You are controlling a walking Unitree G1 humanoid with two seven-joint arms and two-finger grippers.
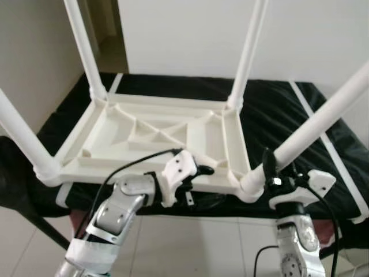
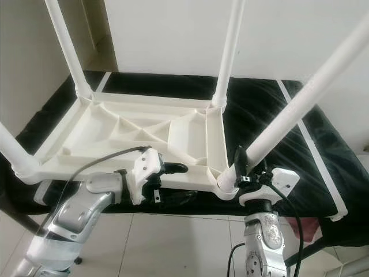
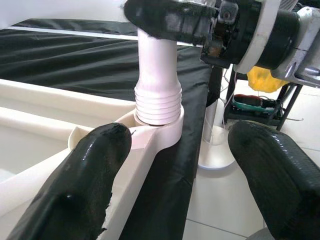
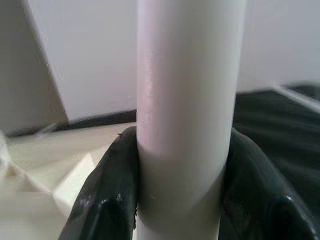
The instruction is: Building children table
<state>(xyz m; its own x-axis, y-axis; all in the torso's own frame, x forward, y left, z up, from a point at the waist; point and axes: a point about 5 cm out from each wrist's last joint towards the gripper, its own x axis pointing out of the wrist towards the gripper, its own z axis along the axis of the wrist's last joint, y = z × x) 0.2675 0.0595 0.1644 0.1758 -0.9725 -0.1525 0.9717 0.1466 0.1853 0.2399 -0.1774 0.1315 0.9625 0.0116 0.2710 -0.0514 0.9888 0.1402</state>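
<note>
a: nearest the camera is the left claw (image 1: 199, 173), spread wide, one finger (image 3: 80, 180) lying on the tabletop's near rim and the other off its edge, holding nothing.

b: and the right claw (image 2: 245, 167)?

a: closed on the near right leg (image 1: 320, 121), just above its ribbed base, where that leg meets the corner socket (image 3: 162, 132).

b: where is the table itself?

a: the tabletop (image 1: 155, 135) lies upside down on a surface draped in black cloth (image 1: 277, 112), ribbed underside up. four white legs stand in its corners, the near left leg (image 1: 23, 141) leaning outward like the right one.

b: so which step is this?

a: it looks like seating the last leg. all four are in place, and the ribbed end is partly out of its socket, so it may not be fully home.

b: next move?

a: probably the right claw twisting or pressing the leg deeper while the left steadies the rim, then flipping the table upright.
</note>
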